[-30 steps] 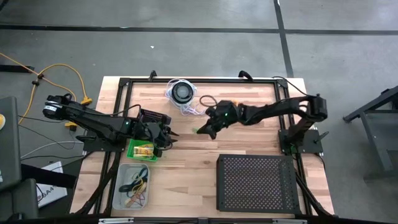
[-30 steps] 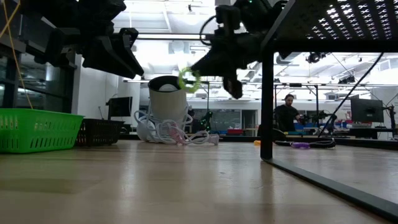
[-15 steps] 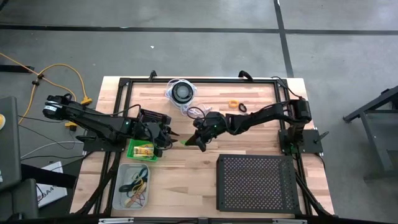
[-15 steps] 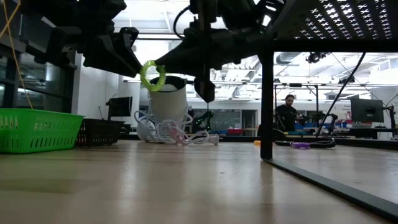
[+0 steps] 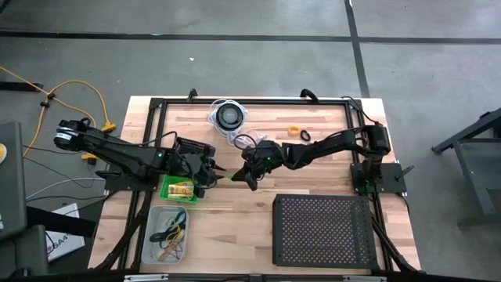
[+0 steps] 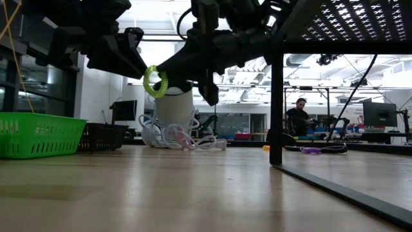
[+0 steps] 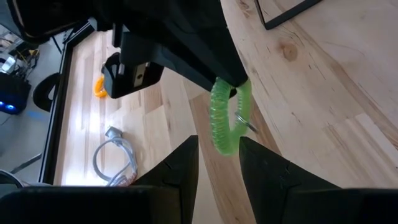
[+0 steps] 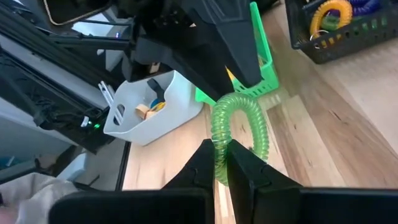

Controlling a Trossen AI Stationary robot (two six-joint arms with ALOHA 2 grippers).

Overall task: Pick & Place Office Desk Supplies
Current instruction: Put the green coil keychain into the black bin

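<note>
Your right gripper point(image 5: 235, 178) is clamped shut on a green coil ring point(image 6: 154, 82), held up in the air above the wooden table point(image 5: 250, 200) (the low view shows clear space between ring and tabletop). In the right wrist view the green coil ring point(image 8: 239, 134) sits pinched between that arm's two dark fingers point(image 8: 208, 165), the loop standing out ahead of the tips.

Your left gripper point(image 5: 213, 174) hangs just beside it, its fingers parted and holding nothing. From the left wrist view the ring hangs right in front of the gap between those two fingers point(image 7: 177, 165), near them; you cannot tell from that view whether they touch it.

Below the left gripper stands the green basket point(image 5: 178, 190) with a yellow packet inside. Closer to the table's front edge is a clear bin point(image 5: 167, 234) holding rubber bands and other small loose pieces. A small black basket point(image 5: 193, 146) sits behind the left gripper.

Still out on the table: an orange ring point(image 5: 293, 131) and a small black ring point(image 5: 305, 137) just beside it, both behind the right arm. The white cylinder with a round black top and white cord point(image 5: 228, 117) stands at the far edge, and the black perforated shelf stands raised on legs at the front right.
</note>
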